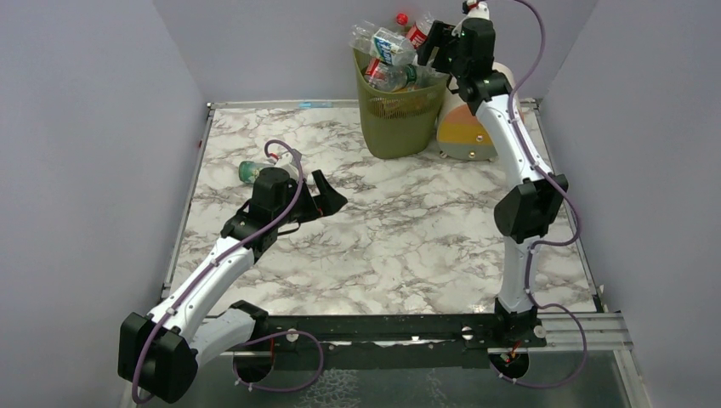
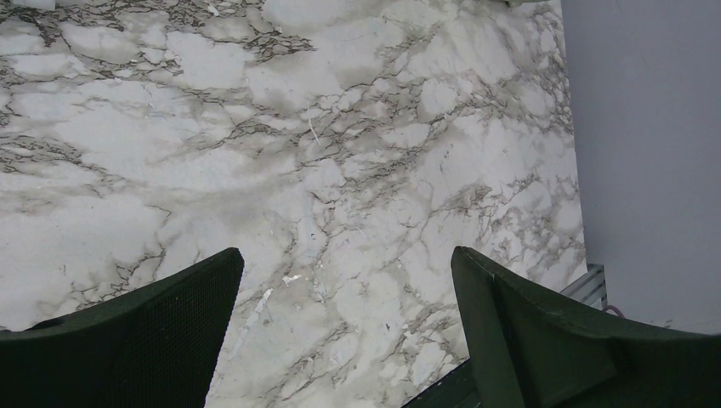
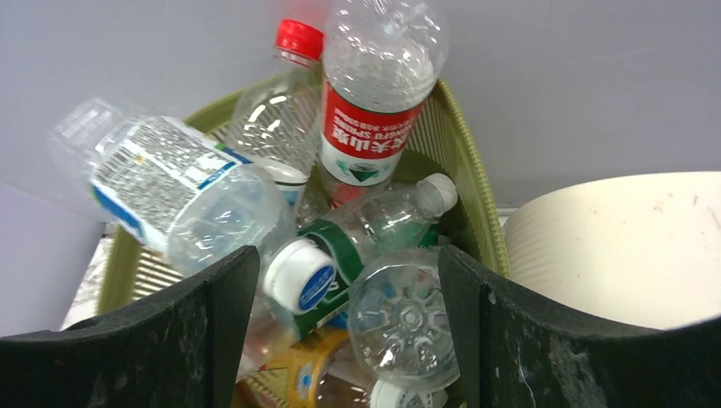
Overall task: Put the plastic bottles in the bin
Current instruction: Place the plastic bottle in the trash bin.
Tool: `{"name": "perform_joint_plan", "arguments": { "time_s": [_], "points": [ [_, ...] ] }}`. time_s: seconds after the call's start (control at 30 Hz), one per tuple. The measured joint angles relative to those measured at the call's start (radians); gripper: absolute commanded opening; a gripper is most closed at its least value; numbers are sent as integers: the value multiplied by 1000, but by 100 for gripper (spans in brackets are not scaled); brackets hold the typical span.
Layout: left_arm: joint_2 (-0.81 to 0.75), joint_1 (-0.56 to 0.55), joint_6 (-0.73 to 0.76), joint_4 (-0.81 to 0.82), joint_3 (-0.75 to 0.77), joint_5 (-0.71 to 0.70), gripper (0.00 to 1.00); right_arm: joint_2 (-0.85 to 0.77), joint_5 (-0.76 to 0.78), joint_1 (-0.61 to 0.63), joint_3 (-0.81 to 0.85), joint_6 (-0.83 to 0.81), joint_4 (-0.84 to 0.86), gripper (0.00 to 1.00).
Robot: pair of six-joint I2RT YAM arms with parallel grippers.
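Bottles (image 3: 189,197), by my count: one clear bottle (image 1: 249,171) lies on the marble table (image 1: 408,229) near my left gripper (image 1: 331,194), fingers spread wide. At least six crinkled ones are heaped in the single ribbed olive bin (image 1: 387,127). My right gripper (image 3: 347,289) hovers above, mostly open. It pinches nothing.

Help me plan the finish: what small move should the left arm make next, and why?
Probably swing the left hand toward the clear-and-green plastic bottle on the marble table: the hand is open, empty, pointing away, and that bottle alone lies outside the olive-green mesh bin.
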Motion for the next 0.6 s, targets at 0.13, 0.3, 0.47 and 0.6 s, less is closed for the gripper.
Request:
{"name": "perform_joint_plan", "arguments": {
  "time_s": [0.13, 0.3, 0.47, 0.6],
  "points": [
    [0, 0, -1, 3, 0, 1, 99, -45, -6, 1, -6, 6, 0, 80],
    [0, 0, -1, 3, 0, 1, 99, -97, -19, 1, -8, 13, 4, 81],
    [0, 0, 0, 3, 0, 0, 99, -140, -56, 1, -34, 24, 11, 84],
    [12, 1, 3, 0, 7, -2, 99, -189, -105, 1, -97, 32, 12, 87]
  ]
}}
